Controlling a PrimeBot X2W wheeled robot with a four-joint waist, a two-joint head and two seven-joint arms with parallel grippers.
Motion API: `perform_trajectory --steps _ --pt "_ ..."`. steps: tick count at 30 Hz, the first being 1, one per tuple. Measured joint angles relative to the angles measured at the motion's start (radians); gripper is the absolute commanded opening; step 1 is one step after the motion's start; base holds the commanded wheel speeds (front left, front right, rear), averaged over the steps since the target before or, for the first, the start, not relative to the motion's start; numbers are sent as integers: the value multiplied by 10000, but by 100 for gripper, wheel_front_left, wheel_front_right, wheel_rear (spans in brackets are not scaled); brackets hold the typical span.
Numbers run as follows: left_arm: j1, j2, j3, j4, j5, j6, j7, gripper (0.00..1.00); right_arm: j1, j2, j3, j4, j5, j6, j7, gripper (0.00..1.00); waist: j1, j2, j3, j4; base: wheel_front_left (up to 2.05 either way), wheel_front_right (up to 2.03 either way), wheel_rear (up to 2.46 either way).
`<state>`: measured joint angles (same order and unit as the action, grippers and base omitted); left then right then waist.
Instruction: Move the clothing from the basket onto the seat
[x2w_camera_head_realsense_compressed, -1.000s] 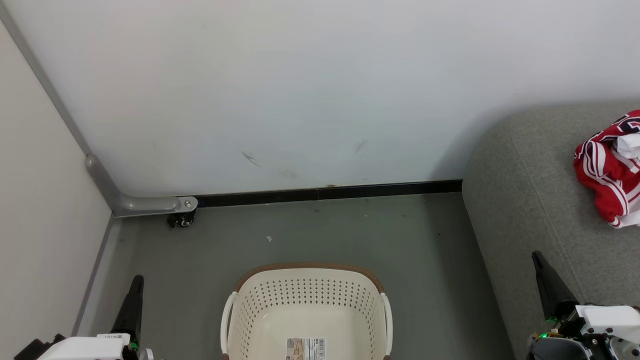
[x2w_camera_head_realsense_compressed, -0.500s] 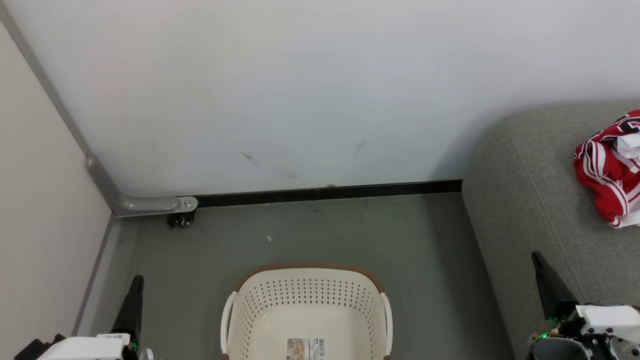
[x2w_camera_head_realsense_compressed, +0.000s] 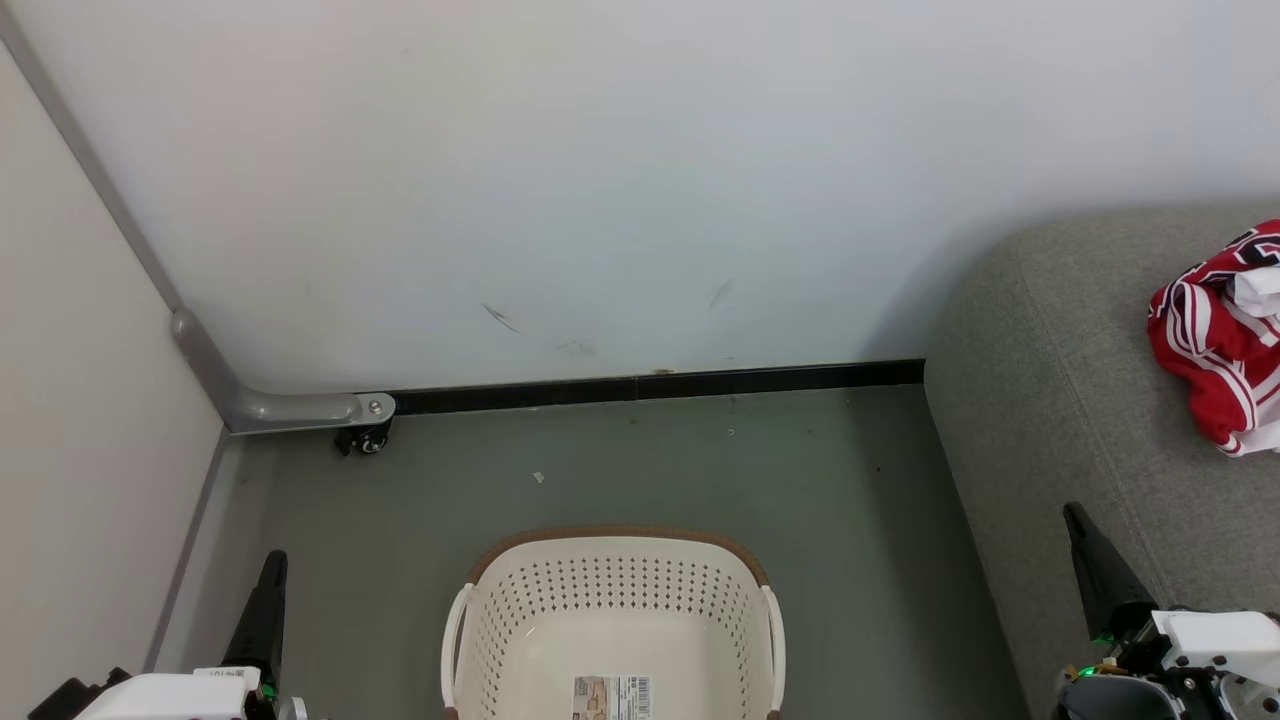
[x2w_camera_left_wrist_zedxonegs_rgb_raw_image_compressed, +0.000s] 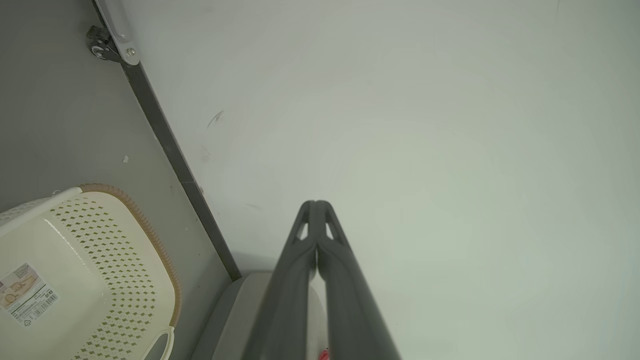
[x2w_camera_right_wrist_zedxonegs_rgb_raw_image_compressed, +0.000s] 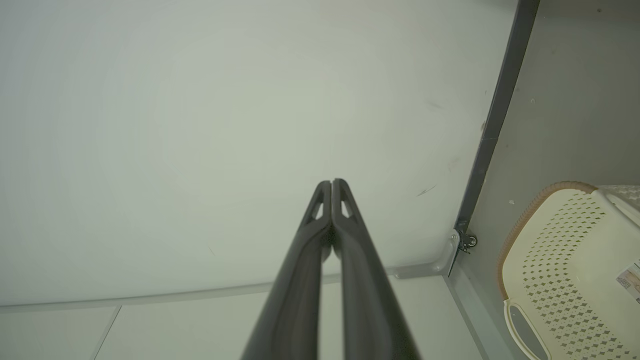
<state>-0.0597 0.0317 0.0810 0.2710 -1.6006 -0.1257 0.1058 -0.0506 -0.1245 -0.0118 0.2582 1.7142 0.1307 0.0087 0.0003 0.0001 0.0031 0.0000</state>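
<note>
Left gripper (x2w_camera_left_wrist_zedxonegs_rgb_raw_image_compressed: 316, 206) and right gripper (x2w_camera_right_wrist_zedxonegs_rgb_raw_image_compressed: 331, 184): dark fingers (x2w_camera_left_wrist_zedxonegs_rgb_raw_image_compressed: 295, 285) clenched tip to tip; red white-striped clothing (x2w_camera_head_realsense_compressed: 1200, 350) on grey fabric sofa (x2w_camera_head_realsense_compressed: 1050, 420).

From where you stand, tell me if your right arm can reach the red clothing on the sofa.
Probably yes: the right gripper, shut, sits by the seat, with bare cushion between it and the clothing.

Head camera looks steeply down at the basket (x2w_camera_head_realsense_compressed: 615, 588); both wrist cameras face the wall (x2w_camera_left_wrist_zedxonegs_rgb_raw_image_compressed: 425, 125) (basket at their edges)
</note>
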Motion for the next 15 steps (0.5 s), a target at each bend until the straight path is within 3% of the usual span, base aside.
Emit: perform_trajectory --steps 15 --pt "0 0 0 0 0 0 0 0 -1 23 -23 2 -12 0 2 0 0 0 0 0 0 0 0"
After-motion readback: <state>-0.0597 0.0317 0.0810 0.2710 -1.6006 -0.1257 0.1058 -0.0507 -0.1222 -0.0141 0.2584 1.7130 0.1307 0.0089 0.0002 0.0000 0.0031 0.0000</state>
